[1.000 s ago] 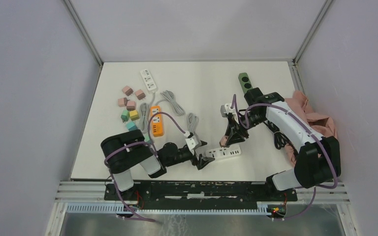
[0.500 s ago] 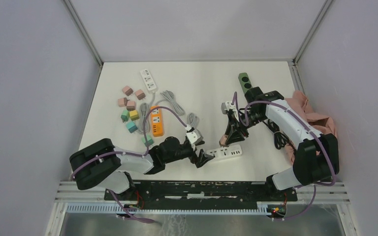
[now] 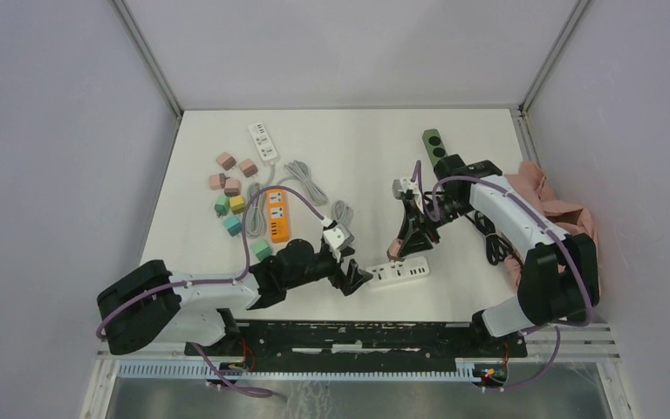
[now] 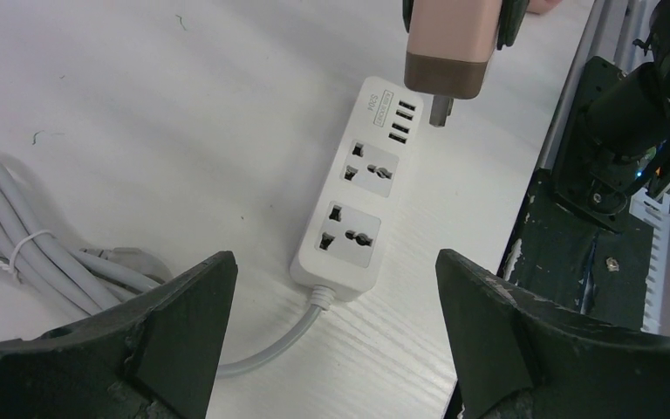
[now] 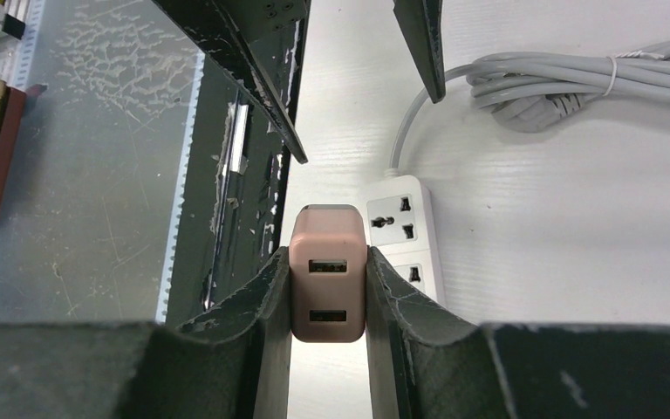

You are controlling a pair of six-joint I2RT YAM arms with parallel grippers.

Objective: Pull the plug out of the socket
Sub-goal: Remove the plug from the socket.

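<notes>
far to the left of my left pincer i see a scatter of small coloured blocks. nearer to it are an orange strip and a coil of grey cable beside its wrist. the left pincer is spread wide and grips nothing. from its own camera the two fingers frame the white socket strip, which lies flat on the table just ahead of the fingertips. the strip's lead curls off toward the left finger.

to the right, above the strip's far end, hangs my right pincer. it is pinching the pink plug, one finger on each flat side. the plug is out of the socket: in the left wrist view its metal pin shows bare, with a clear gap between it and the strip.

past the right pincer's wrist, toward the back, lies a green strip. further right a pink cloth is bunched at the table's edge.
</notes>
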